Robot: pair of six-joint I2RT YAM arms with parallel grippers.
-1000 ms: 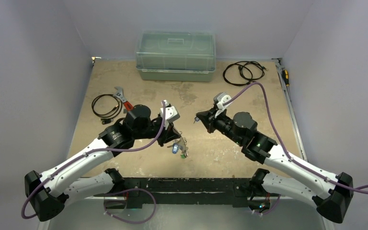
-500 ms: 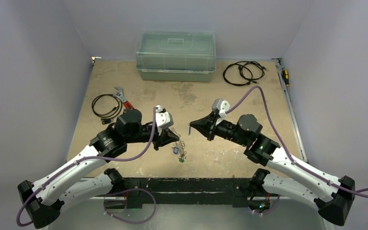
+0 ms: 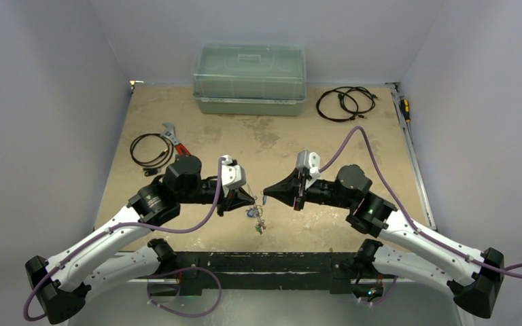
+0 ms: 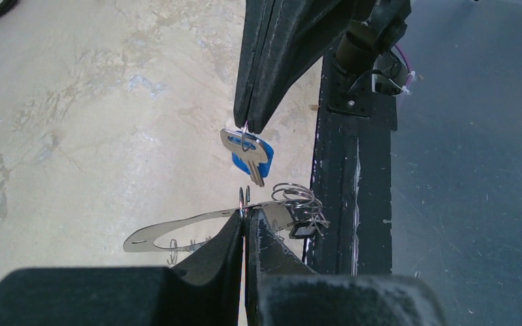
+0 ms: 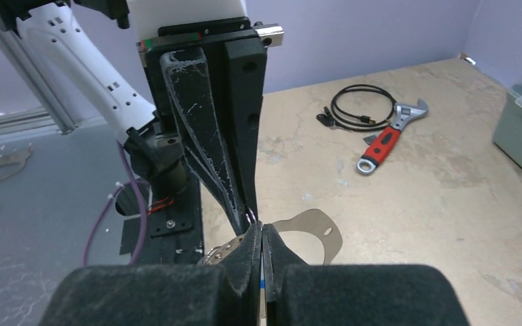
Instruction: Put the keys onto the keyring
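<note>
Beige table (image 3: 177, 109), pale walls around. Over its near middle the left hand (image 3: 250, 199) is clamped on the keyring (image 4: 183, 227), keys (image 3: 259, 223) dangling below. The right hand (image 3: 267, 193), tip to tip with it, pinches a blue-tagged key (image 4: 247, 151).

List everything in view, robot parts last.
keyring: one, silvery, front centre, in left jaws
blue-tagged key: one, silver, hanging from right jaws
other keys: cluster, count unclear, silver, at keyring
box: one, translucent green, far centre
cable coils: two, black, far right and left
wrench: one, red-handled, left
screwdriver: one, yellow-black, right edge
left arm: one, black-white, jaws shut on keyring
right arm: one, black-white, jaws shut on blue-tagged key
</note>
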